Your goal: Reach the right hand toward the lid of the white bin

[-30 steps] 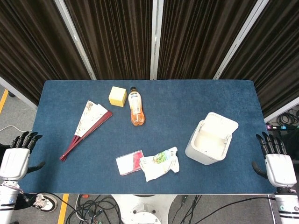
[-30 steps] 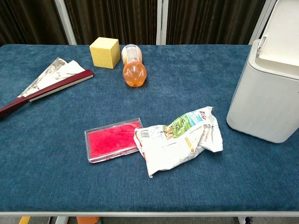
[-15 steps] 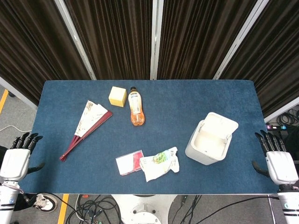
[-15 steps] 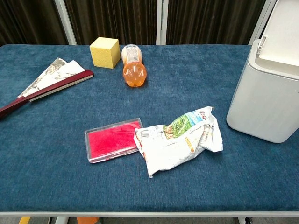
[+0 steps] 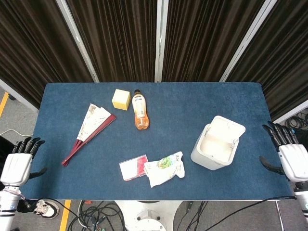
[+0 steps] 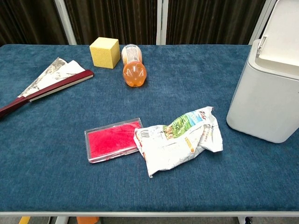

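White bin (image 5: 215,149) stands on the right part of the blue counter (image 5: 192,108), its lid (image 5: 227,128) tipped up and back. In the head view the right hand (image 5: 291,158) is beside the counter's right edge, fingers spread, holding nothing, apart from the bin. The left hand (image 5: 17,163) is likewise spread and empty. In the chest view, no hand shows; only the bin (image 6: 268,100) stands at right.
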Controlling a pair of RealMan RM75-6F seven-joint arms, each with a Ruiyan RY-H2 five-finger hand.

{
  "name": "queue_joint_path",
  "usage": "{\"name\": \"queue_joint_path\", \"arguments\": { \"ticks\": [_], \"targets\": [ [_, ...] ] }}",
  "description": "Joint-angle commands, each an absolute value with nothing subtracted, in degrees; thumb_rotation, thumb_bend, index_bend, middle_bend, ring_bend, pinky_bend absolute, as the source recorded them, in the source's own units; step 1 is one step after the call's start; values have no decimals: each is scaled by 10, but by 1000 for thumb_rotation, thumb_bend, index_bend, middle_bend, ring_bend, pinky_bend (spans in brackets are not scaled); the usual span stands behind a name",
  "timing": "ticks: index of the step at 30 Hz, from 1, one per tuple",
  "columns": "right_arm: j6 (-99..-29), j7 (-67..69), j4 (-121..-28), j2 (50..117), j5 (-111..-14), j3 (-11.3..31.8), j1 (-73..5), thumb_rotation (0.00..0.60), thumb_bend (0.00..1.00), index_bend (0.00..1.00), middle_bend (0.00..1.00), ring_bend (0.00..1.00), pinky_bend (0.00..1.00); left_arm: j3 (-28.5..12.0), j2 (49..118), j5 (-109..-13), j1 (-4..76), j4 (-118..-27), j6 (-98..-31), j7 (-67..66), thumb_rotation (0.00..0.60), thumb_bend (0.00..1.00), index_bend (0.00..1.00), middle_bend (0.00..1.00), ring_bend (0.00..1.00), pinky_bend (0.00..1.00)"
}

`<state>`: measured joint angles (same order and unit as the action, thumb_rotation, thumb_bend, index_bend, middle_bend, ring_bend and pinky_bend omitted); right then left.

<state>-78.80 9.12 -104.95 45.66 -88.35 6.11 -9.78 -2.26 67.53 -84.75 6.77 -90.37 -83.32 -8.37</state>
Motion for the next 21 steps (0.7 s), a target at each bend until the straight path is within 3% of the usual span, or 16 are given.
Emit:
{"name": "queue_joint_path", "arguments": {
  "ticks": [1, 3, 5, 11, 21],
  "targets": [
    [-777, 168, -1060, 424, -890, 73, -114, 600, 723, 0, 0, 0, 0, -23, 676, -849, 70, -904, -831, -86, 600, 79, 185, 153, 78, 162],
    [-758, 209, -1054, 418, -892, 75, -127, 600, 908, 0, 0, 0, 0, -23, 677, -849, 72, -905, -828, -89, 600, 79, 185, 153, 78, 162],
    [-728, 267, -1050, 417, -893, 74, -144, 600, 988, 0, 0, 0, 0, -24, 678, -849, 74, -906, -826, -91, 600, 80, 185, 153, 79, 162],
    [-659, 509, -1000, 436, -901, 75, -193, 600, 1000, 0, 0, 0, 0, -23, 678, -847, 75, -905, -824, -93, 600, 80, 185, 153, 78, 162],
    [-623, 740, -942, 469, -948, 63, -252, 600, 1000, 0, 0, 0, 0, -23, 678, -842, 74, -900, -821, -89, 600, 80, 185, 153, 79, 162]
  ]
}}
